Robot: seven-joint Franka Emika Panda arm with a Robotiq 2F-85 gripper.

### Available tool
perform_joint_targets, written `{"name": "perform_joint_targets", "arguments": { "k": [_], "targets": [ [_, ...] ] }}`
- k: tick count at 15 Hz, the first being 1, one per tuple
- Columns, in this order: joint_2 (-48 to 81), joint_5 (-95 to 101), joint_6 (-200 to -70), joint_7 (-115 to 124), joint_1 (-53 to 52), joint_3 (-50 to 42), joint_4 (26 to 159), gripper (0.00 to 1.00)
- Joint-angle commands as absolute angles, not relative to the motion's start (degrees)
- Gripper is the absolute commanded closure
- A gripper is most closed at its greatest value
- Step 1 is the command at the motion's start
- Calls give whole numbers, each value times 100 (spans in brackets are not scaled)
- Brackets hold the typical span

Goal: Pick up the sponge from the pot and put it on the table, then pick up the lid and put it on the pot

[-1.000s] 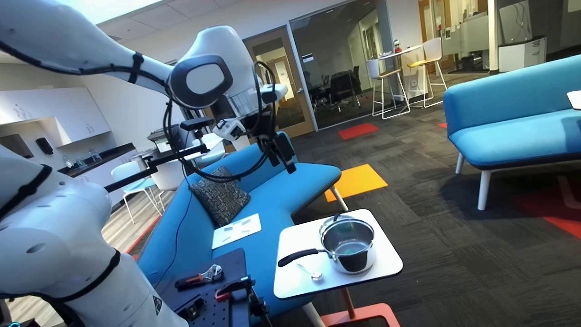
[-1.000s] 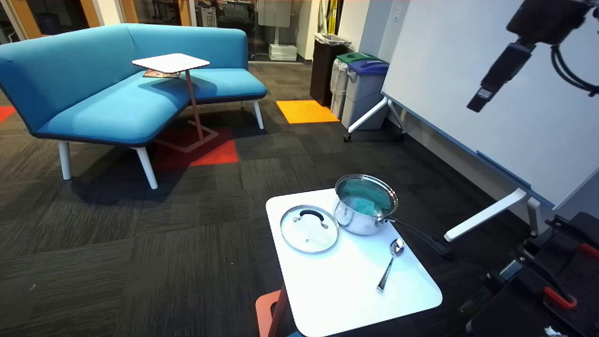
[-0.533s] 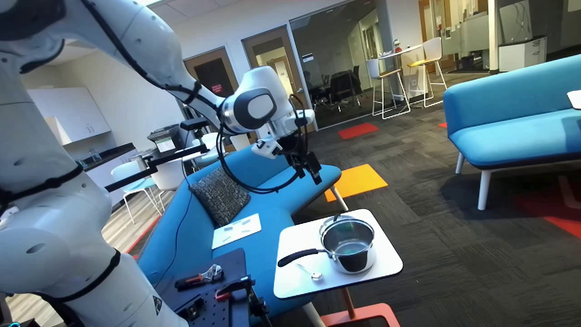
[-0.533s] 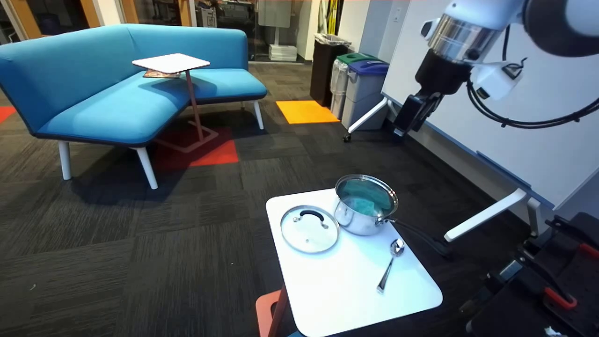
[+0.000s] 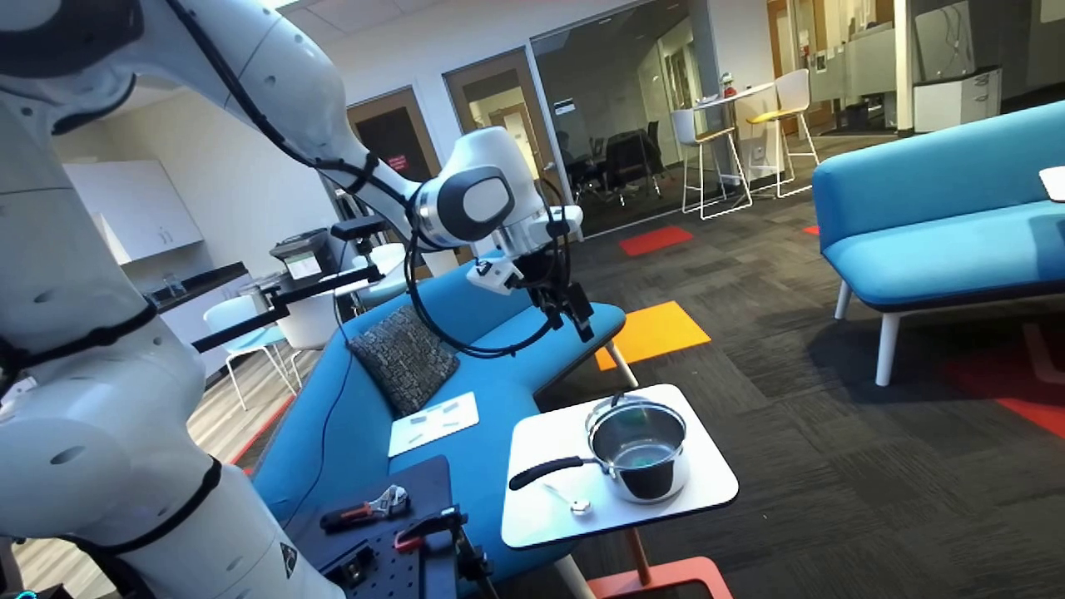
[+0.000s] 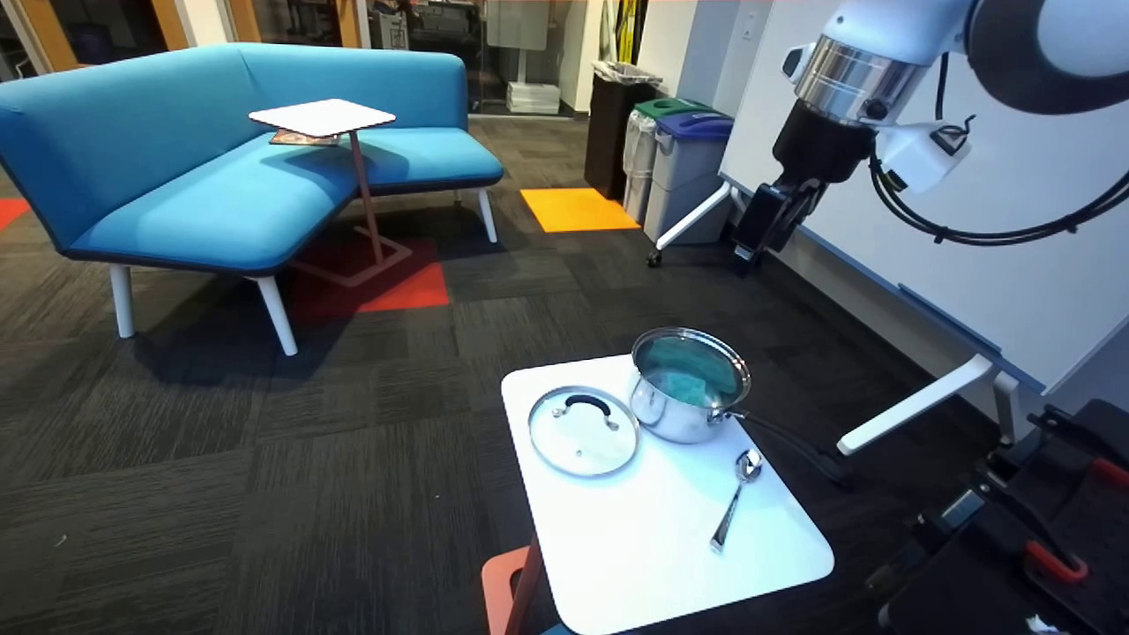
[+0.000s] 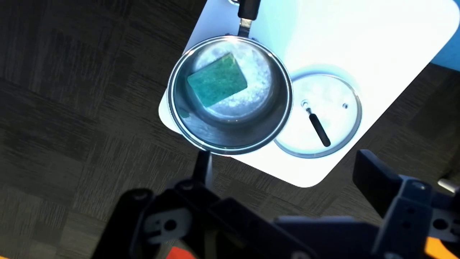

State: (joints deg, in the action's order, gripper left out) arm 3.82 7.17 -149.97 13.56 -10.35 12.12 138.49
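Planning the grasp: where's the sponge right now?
In the wrist view, the sponge lies inside the pot, on its bottom, left of centre; the lid is to the pot's right.

Both exterior views slant down at the table (image 6: 653, 547); the wrist view, nearer, looks steeply into the pot (image 7: 239, 132).

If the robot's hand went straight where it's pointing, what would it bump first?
Most likely the pot: in both exterior views the hand points down toward it. In the wrist view the lid also lies ahead, beside the pot, so it could be that instead; depth is hard to judge.
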Motion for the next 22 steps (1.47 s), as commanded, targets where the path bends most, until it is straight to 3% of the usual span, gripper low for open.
{"name": "perform_joint_targets", "arguments": {
  "k": [1, 16, 22],
  "targets": [
    [973, 610, -14934, 1271, -1069, 1104, 13459, 0],
    [3452, 421, -15121, 1120, -1229, 654, 12062, 0],
    [4014, 129, -16127, 1306, -1257, 529, 11909, 0]
  ]
}}
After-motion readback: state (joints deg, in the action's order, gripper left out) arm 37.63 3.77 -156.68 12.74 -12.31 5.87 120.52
